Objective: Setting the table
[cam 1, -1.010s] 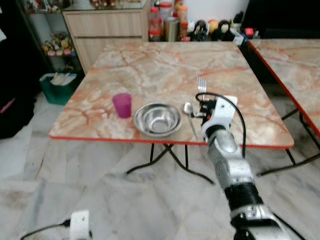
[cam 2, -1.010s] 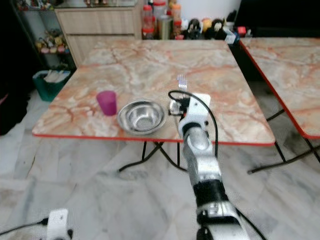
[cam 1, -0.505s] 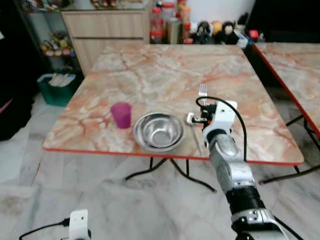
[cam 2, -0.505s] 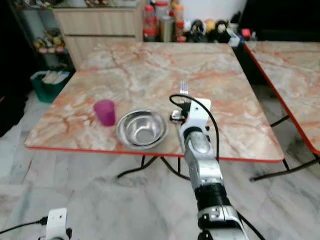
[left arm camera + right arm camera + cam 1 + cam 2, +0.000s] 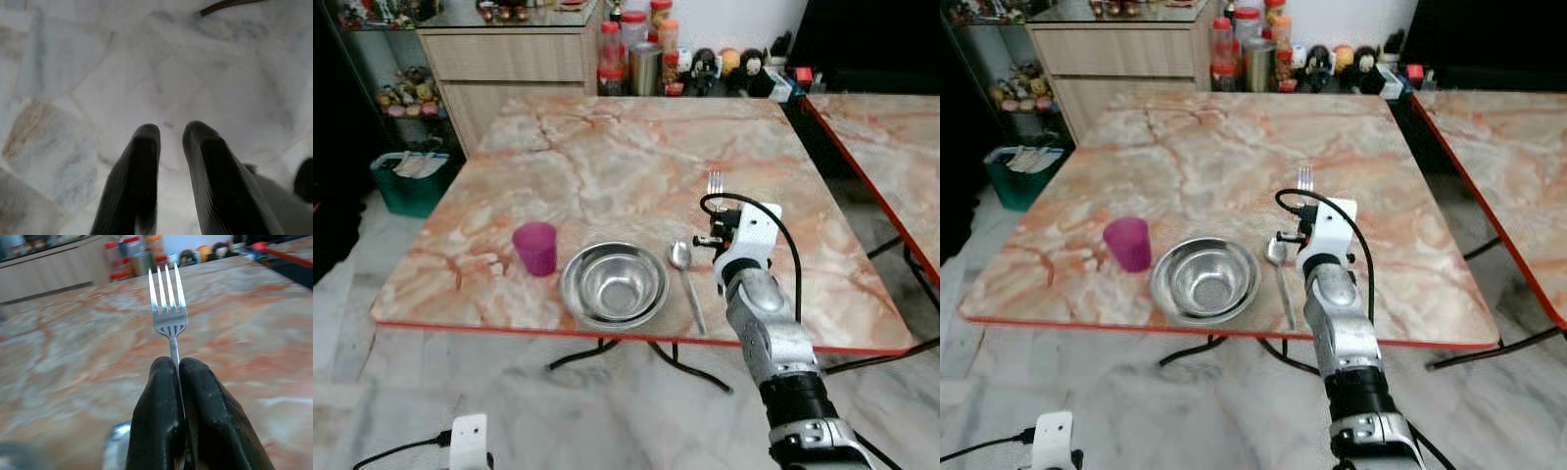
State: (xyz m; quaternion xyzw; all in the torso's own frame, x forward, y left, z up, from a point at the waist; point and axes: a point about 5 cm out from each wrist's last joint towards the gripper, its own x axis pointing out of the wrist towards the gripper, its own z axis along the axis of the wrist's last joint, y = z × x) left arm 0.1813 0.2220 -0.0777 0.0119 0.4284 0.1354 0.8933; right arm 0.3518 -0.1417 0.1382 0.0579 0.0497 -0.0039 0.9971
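A purple cup (image 5: 536, 247), a steel bowl (image 5: 614, 284) and a spoon (image 5: 685, 279) lie in a row near the front edge of the marble table (image 5: 607, 157). My right gripper (image 5: 177, 366) is shut on the handle of a fork (image 5: 167, 303), whose tines point away toward the far side. The fork (image 5: 715, 183) hovers low over the table just right of the spoon. My left gripper (image 5: 169, 131) hangs idle over the floor, its fingers a little apart with nothing between them.
A second marble table (image 5: 886, 127) stands to the right across a narrow gap. Bottles and jars (image 5: 636, 44) line the far edge beside a wooden cabinet (image 5: 509, 69). A green bin (image 5: 406, 181) sits on the floor at left.
The whole view has shifted as the camera moved, and the table now sits lower in the picture. The right gripper still holds the fork just right of the spoon.
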